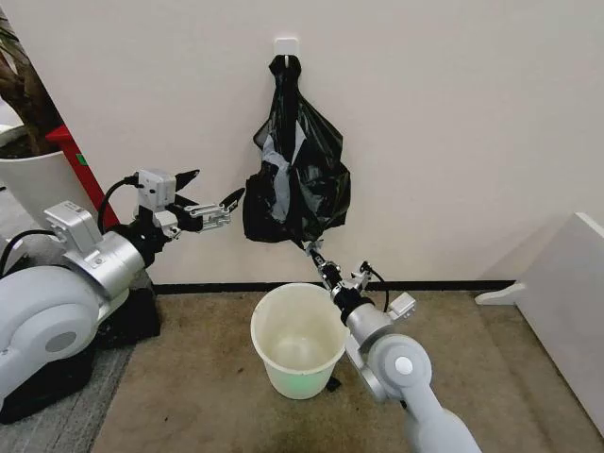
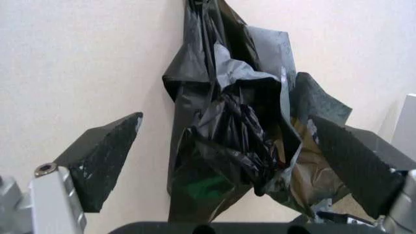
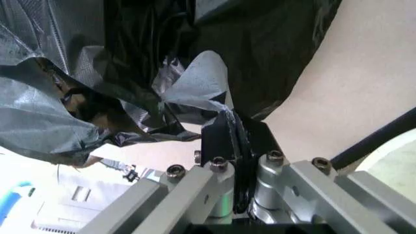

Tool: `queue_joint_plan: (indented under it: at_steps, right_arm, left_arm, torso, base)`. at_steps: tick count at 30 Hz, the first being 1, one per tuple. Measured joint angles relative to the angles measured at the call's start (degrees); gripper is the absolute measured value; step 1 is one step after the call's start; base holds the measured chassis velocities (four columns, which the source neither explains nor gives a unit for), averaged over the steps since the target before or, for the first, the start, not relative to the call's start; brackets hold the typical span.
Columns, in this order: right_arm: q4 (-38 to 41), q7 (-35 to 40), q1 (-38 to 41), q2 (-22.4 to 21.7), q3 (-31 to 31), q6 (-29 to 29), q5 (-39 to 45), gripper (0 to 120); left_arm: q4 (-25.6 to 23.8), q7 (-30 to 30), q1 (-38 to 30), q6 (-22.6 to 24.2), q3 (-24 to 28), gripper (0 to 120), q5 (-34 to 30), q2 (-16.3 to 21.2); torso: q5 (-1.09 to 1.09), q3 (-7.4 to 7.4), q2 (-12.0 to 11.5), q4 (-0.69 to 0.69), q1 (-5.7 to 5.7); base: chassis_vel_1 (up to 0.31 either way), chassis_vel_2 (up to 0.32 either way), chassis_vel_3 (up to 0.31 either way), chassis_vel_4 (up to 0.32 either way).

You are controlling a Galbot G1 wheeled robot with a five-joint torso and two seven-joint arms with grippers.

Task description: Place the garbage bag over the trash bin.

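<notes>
My right hand (image 1: pixel 310 248) is up at the lower edge of the garbage bag (image 1: pixel 294 175), fingers pinched together on a fold of the thin black plastic; the right wrist view shows the two dark pads pressed flat with film caught between them. My left hand (image 1: pixel 209 200) hovers just to the bag's left, level with its bulge, fingers spread wide and gripping nothing; in the left wrist view, the bag (image 2: pixel 237 131) hangs between the two black fingertips (image 2: pixel 104 158), not touching either.

The bag dangles from a white hook (image 1: pixel 286 45) high on the wall, bunched and crumpled, grey undersides showing. Directly below, on the brown floor, stands the trash bin (image 1: pixel 297 340), upright, mouth open, just beside my right forearm. A black baseboard strip (image 1: pixel 453 285) runs along the foot of the wall behind it.

Left edge: a white planter (image 1: pixel 33 184) with dark leaves, a red object (image 1: pixel 80 170) beside it. Right edge: a white panel (image 1: pixel 566 302) leaning near the wall. Bare carpet lies between it and the bin. No readable writing anywhere.
</notes>
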Motion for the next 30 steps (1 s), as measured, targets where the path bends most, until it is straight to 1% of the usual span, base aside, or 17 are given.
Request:
queue_joint_plan:
  at_steps: [3, 6, 8, 9, 15, 16, 21, 22, 25, 26, 27, 29, 30]
  right_arm:
    - [0.03, -0.02, -0.01, 0.13, 0.01, 0.01, -0.13, 0]
    - [0.04, -0.02, -0.01, 0.43, 0.02, 0.01, -0.30, 0]
    - [0.05, -0.03, -0.01, 0.62, 0.01, 0.01, -0.53, 0]
    - [0.05, -0.03, -0.01, 0.62, 0.01, 0.01, -0.53, 0]
    - [0.11, -0.20, -0.20, 0.84, -0.05, 0.01, -1.22, 0]
    - [0.11, -0.20, -0.20, 0.84, -0.05, 0.01, -1.22, 0]
    - [0.13, -0.27, -0.34, 0.91, -0.04, 0.01, -1.38, 0]
    - [0.13, -0.27, -0.34, 0.91, -0.04, 0.01, -1.38, 0]
    - [0.14, -0.30, -0.47, 0.99, -0.05, 0.01, -1.54, 0]
    - [0.15, -0.30, -0.49, 0.99, -0.05, 0.00, -1.55, 0]
    - [0.16, -0.31, -0.51, 1.03, -0.07, 0.00, -1.59, 0]
    - [0.16, -0.32, -0.51, 1.09, -0.08, -0.01, -1.61, 0]
    - [0.16, -0.32, -0.51, 1.09, -0.08, -0.01, -1.61, 0]
  left_arm:
    - [0.15, 0.00, -0.66, 0.06, 0.50, 100, -0.19, 0.06]
    - [1.04, -0.31, -3.92, 0.45, 3.04, 100, -0.43, -0.77]
    - [1.95, -0.76, -7.25, 0.90, 5.62, 100, -0.60, -1.86]
    - [1.95, -0.76, -7.25, 0.90, 5.62, 100, -0.60, -1.86]
    - [4.90, -2.15, -17.60, 2.22, 13.70, 100, -1.12, -5.23]
    - [4.90, -2.15, -17.60, 2.22, 13.70, 100, -1.12, -5.23]
    - [7.35, -3.27, -26.12, 3.32, 20.39, 100, -1.56, -7.98]
    - [7.35, -3.27, -26.12, 3.32, 20.39, 100, -1.56, -7.98]
    - [8.70, -3.91, -31.04, 3.95, 24.22, 100, -1.83, -9.53]
    - [8.84, -3.97, -31.55, 4.01, 24.62, 100, -1.86, -9.69]
    - [9.72, -4.37, -34.62, 4.40, 26.99, 100, -2.04, -10.67]
    - [10.61, -4.79, -37.87, 4.83, 29.55, 100, -2.22, -11.67]
    - [10.61, -4.79, -37.87, 4.83, 29.55, 100, -2.22, -11.67]
  torso:
    - [0.00, 0.00, 0.00, 0.00, 0.00]
    - [0.01, 0.00, 0.00, 0.01, 0.00]
    - [0.01, 0.00, 0.00, 0.00, 0.00]
    - [0.01, 0.00, 0.00, 0.00, 0.00]
    - [0.01, 0.00, 0.00, -0.01, 0.00]
    - [0.01, 0.00, 0.00, -0.01, 0.00]
    - [0.01, 0.00, 0.00, 0.00, 0.00]
    - [0.01, 0.00, 0.00, 0.00, 0.00]
    - [0.01, 0.00, 0.00, -0.01, 0.00]
    - [0.01, 0.00, 0.00, -0.01, 0.00]
    - [0.01, 0.00, 0.00, -0.01, 0.00]
    - [0.01, 0.01, 0.00, 0.00, 0.00]
    - [0.01, 0.01, 0.00, 0.00, 0.00]
  base:
    - [0.000, 0.000, 0.000, 0.000]
    - [0.000, 0.000, 0.000, 0.000]
    - [0.000, 0.000, 0.000, 0.000]
    - [0.000, 0.000, 0.000, 0.000]
    - [0.000, 0.000, 0.000, 0.000]
    - [0.000, 0.000, 0.000, 0.000]
    - [0.000, 0.000, 0.000, 0.000]
    - [0.000, 0.000, 0.000, 0.000]
    - [0.000, 0.000, 0.000, 0.000]
    - [0.000, 0.000, 0.000, 0.000]
    - [0.000, 0.000, 0.000, 0.000]
    - [0.000, 0.000, 0.000, 0.000]
    - [0.000, 0.000, 0.000, 0.000]
